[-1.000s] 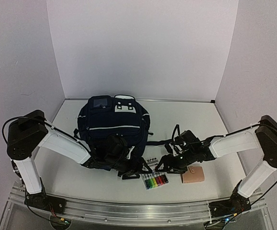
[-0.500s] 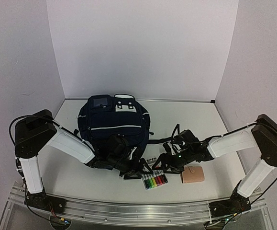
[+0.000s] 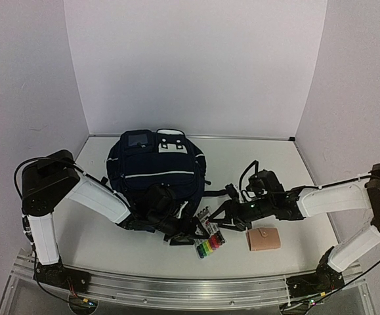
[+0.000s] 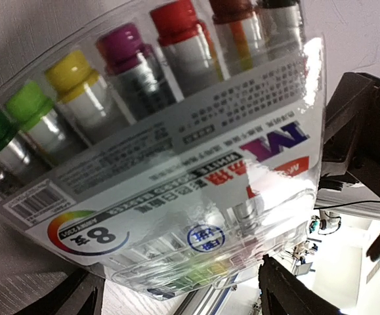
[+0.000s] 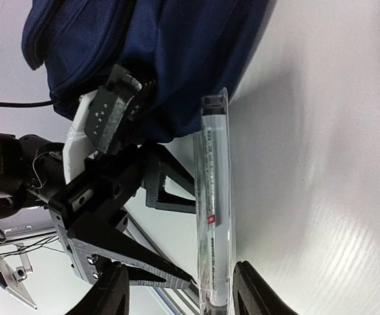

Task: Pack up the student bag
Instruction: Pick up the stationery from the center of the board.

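The navy student bag [image 3: 153, 172] stands at the centre-left of the table, and its lower side shows in the right wrist view [image 5: 176, 59]. A clear pack of coloured markers [image 3: 209, 239] lies just in front of it and fills the left wrist view [image 4: 163, 131]. My left gripper [image 3: 191, 231] is open, with its fingers [image 4: 295, 289] on either side of the pack's near end. My right gripper [image 3: 217, 222] is open, and its jaws straddle the pack's thin edge [image 5: 212, 216]. The left gripper [image 5: 134, 259] shows just beside the pack there.
A tan wallet [image 3: 264, 239] lies to the right of the markers, under the right arm. The bag's dark strap [image 3: 219, 194] trails right towards the right wrist. The table's metal front rail [image 3: 176, 289] runs by the arm bases.
My right gripper has moved right and slightly back. The pack has turned and shifted slightly left. My left gripper has barely moved.
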{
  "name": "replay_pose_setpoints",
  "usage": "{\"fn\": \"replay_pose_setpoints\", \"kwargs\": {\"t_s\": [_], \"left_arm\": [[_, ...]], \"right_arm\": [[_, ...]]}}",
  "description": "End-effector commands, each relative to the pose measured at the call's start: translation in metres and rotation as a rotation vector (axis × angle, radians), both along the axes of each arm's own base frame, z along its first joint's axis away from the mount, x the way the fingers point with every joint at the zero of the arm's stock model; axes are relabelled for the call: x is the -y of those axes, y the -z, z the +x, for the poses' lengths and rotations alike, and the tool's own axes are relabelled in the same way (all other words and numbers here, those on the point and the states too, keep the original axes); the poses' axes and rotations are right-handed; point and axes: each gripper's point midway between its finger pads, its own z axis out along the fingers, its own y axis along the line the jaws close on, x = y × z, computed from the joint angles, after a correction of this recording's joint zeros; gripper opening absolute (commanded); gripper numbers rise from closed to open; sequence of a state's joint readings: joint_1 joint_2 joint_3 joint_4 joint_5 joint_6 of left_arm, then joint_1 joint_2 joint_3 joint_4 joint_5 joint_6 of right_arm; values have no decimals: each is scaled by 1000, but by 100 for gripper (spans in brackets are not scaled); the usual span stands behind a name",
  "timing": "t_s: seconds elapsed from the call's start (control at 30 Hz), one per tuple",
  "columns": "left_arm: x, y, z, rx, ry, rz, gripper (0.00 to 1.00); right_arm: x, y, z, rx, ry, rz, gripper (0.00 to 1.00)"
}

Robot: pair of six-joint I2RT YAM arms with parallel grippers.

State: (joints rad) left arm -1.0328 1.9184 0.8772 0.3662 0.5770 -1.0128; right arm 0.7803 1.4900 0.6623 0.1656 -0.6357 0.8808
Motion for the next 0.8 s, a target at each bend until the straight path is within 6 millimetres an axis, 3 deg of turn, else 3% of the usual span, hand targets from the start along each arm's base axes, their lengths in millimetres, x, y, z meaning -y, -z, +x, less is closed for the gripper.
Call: {"fn": "replay_pose_setpoints", "kwargs": {"t_s": [0.0, 0.2, 0.33, 0.53, 0.63, 0.77], "left_arm": [[-14, 32, -3, -94, -16, 98, 81], [-14, 30, -3, -88, -17, 91, 78], [-13, 27, -2, -82, -14, 84, 77], [-14, 12, 3, -8, -18, 56, 77], [-18, -8, 9, 85, -29, 31, 80], [-28, -49, 14, 245, 1, 20, 84]], "right_arm": [[-1, 22, -7, -29, -26, -17, 49], [4, 45, -3, -23, -25, -95, 45], [2, 43, 0, -10, -25, -95, 29], [2, 14, 10, 65, 16, -62, 2], [12, 0, 19, 117, 78, -98, 0], [35, -26, 27, 186, 156, -180, 0]]}}
